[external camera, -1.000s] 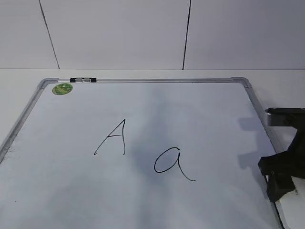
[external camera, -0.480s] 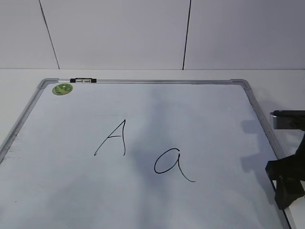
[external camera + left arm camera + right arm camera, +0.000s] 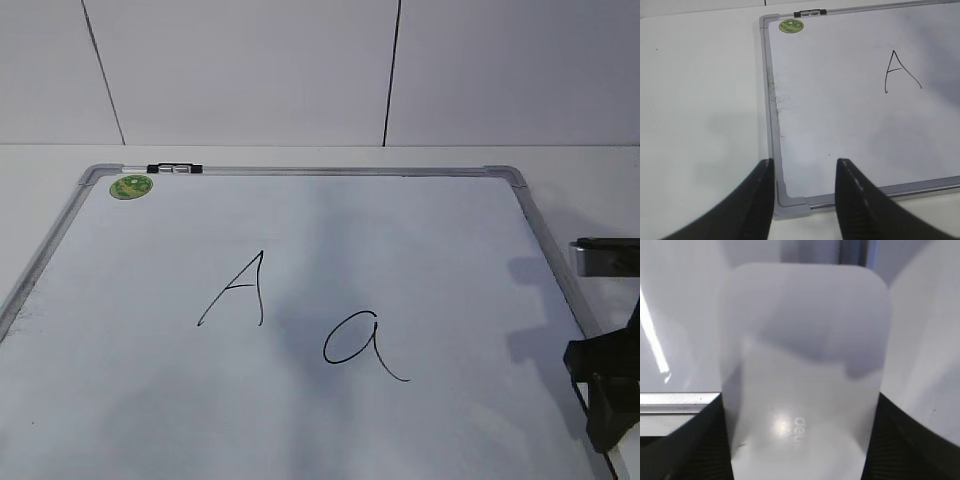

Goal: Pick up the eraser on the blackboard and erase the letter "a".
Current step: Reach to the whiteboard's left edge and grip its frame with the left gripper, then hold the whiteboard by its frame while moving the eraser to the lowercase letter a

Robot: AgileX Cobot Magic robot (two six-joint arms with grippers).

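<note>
Eraser (image 3: 802, 385) clamped between the right gripper (image 3: 800, 440) fingers beside the blackboard (image 3: 300, 250); left gripper (image 3: 805, 195) held half open, empty

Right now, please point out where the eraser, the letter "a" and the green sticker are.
the eraser (image 3: 805, 370): right wrist view, middle of its white top.
the letter "a" (image 3: 326, 348): exterior view, left stroke of its loop.
green sticker (image 3: 131, 186): exterior view, its centre.
</note>
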